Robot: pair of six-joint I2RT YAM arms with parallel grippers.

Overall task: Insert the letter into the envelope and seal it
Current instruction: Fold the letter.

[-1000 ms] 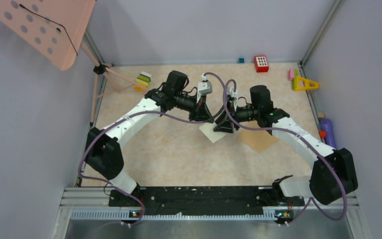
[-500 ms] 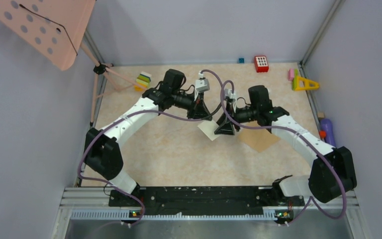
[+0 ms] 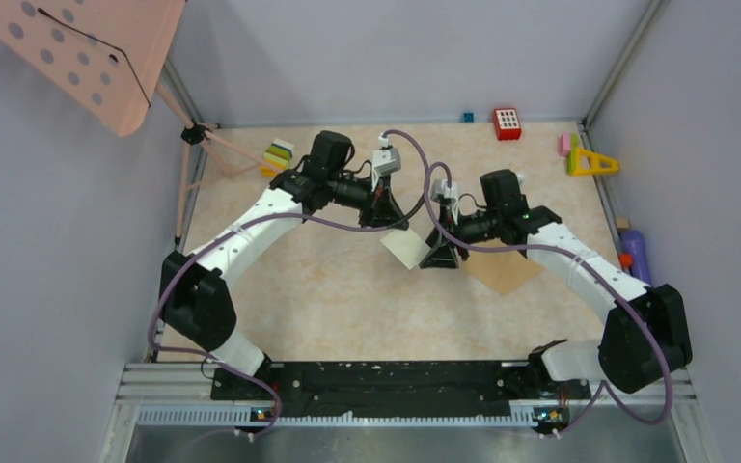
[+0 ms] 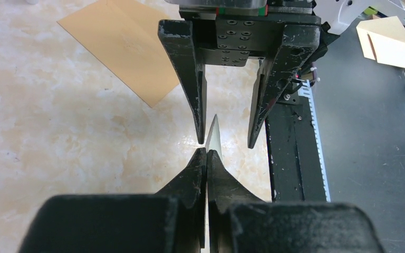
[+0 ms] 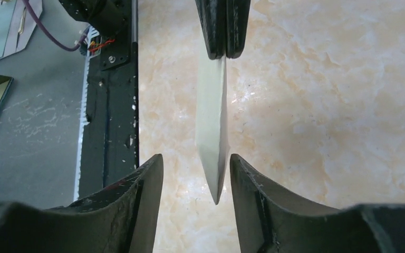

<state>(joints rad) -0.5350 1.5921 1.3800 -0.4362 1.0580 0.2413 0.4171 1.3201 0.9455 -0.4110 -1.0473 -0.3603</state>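
Note:
The letter, a pale off-white sheet, hangs edge-on above the table with my left gripper shut on one edge. In the left wrist view the fingertips pinch the thin sheet. My right gripper faces it and stands open. The letter's pointed corner sits between its fingers without touching them. The tan envelope lies flat on the table to the right of both grippers, and it appears in the left wrist view as the envelope.
A red block, a yellow triangle and a purple bottle stand along the back and right edges. Stacked coloured blocks and a pink stand are at the back left. The black base rail runs along the near edge.
The right gripper's fingers have spread wider around the letter's corner. The left gripper, still shut on the letter, has shifted slightly back and left.

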